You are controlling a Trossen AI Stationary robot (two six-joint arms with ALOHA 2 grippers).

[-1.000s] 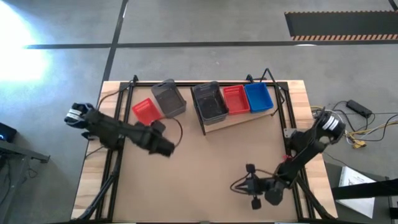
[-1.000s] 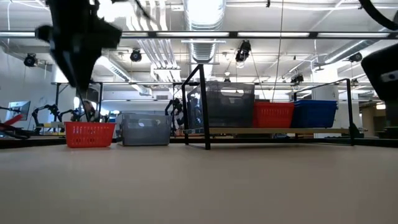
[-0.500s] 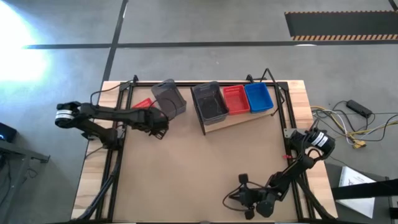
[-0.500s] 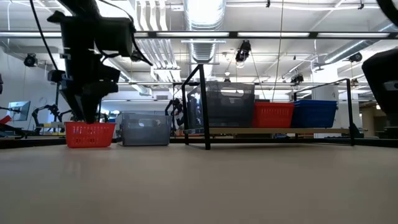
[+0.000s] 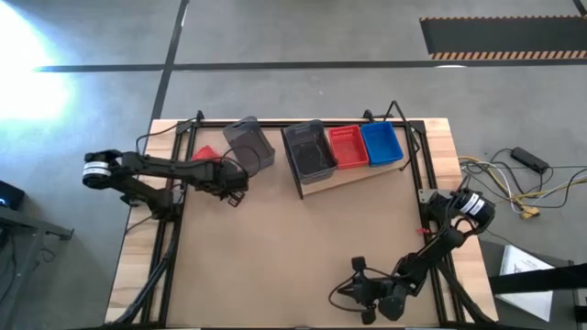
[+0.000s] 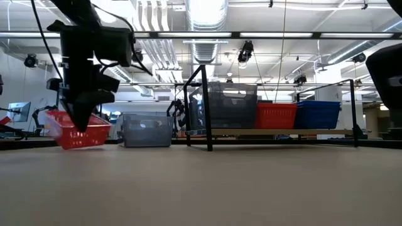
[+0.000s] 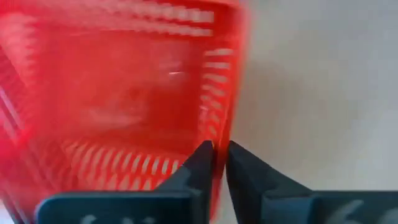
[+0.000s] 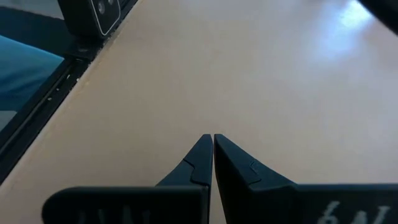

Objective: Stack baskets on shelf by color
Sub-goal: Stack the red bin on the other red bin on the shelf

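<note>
Left gripper (image 7: 219,163) lifting a red basket (image 6: 76,132).
Fingers pinch its wall, basket tilted; raise level, then nest it in the shelf's red basket (image 5: 348,147).

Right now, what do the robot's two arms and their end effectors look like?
Both arms are dark, slim and jointed, each with a pale ring at one joint. The left end effector and right end effector each end in two dark, wedge-shaped fingers that taper to points. Thin black cables loop beside the left arm.
</note>
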